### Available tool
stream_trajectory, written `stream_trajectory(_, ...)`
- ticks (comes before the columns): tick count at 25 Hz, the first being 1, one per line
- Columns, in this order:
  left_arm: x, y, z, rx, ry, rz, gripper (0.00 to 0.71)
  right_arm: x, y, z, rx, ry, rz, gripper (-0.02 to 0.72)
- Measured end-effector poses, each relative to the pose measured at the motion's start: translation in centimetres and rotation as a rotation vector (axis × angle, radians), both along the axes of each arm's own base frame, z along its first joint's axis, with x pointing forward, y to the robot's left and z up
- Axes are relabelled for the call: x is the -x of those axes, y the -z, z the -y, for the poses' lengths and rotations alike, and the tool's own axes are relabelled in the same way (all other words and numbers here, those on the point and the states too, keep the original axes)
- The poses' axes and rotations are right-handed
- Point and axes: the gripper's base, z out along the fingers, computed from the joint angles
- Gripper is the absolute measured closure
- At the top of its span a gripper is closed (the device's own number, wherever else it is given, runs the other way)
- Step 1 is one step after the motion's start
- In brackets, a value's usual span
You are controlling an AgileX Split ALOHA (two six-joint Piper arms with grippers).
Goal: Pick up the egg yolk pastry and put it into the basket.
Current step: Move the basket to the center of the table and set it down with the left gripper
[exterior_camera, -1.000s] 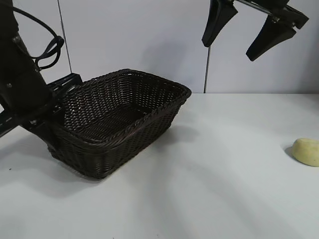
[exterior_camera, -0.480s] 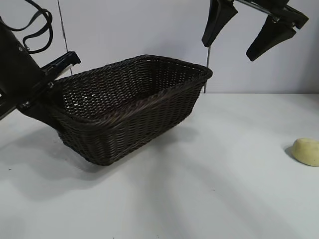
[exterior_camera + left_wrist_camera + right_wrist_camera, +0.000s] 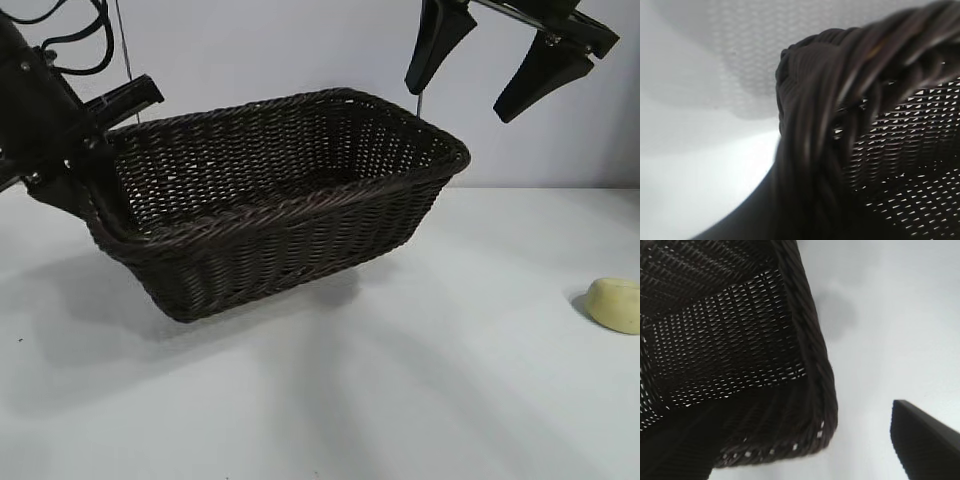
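The dark brown woven basket (image 3: 280, 250) hangs tilted above the table at the left and middle. My left gripper (image 3: 95, 190) is shut on the braided rim of its left end. That rim fills the left wrist view (image 3: 810, 150). The pale yellow egg yolk pastry (image 3: 614, 304) lies on the white table at the far right edge, well apart from the basket. My right gripper (image 3: 458, 100) is open and empty, high above the basket's right end. The right wrist view shows the basket's corner (image 3: 805, 340) below and one dark finger (image 3: 925, 440).
The white table (image 3: 420, 400) runs across the view, with a pale wall behind it. The basket's shadow falls on the table under it. Bare table lies between the basket and the pastry.
My left gripper has lifted the basket off the table and carried it up and to the right. The right gripper and the pastry have not moved.
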Motion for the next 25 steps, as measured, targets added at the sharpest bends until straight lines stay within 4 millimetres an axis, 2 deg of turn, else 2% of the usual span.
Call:
stream_trajectory(12,-4.3,0.4,0.7,-0.104,0.397,0.011,0.611,0.0,0.0,0.0,0.0,0.0,0.001,0.05)
stream_trajectory(17,-5.6,1.2,1.2,-0.103,0.444,0.015,0.611,0.0,0.0,0.0,0.0,0.001,0.0,0.05)
stream_trajectory(25,-6.0,3.3,2.9,-0.094,0.497,-0.009,0.611,0.0,0.0,0.0,-0.002,0.004,-0.001,0.05)
